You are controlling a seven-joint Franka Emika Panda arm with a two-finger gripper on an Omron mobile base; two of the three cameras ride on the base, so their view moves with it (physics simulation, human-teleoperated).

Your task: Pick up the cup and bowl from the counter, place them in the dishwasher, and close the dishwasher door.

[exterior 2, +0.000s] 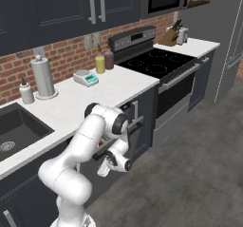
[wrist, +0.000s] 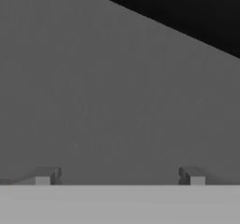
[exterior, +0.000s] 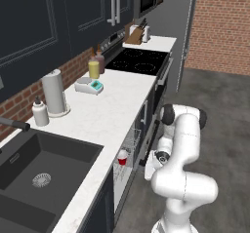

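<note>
while the cup [exterior: 122, 158] is seen in the dishwasher [exterior: 128, 154], the open, empty hand [wrist: 120, 176] is held low; door closing seems next.

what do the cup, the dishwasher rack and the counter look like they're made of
Cup: looks like glossy plastic or glazed ceramic, plain red with a white rim; can't tell which. Dishwasher rack: thin silver wire, likely metal. Counter: white, lightly speckled slab with a smooth matte look, probably stone or a stone imitation.
</note>
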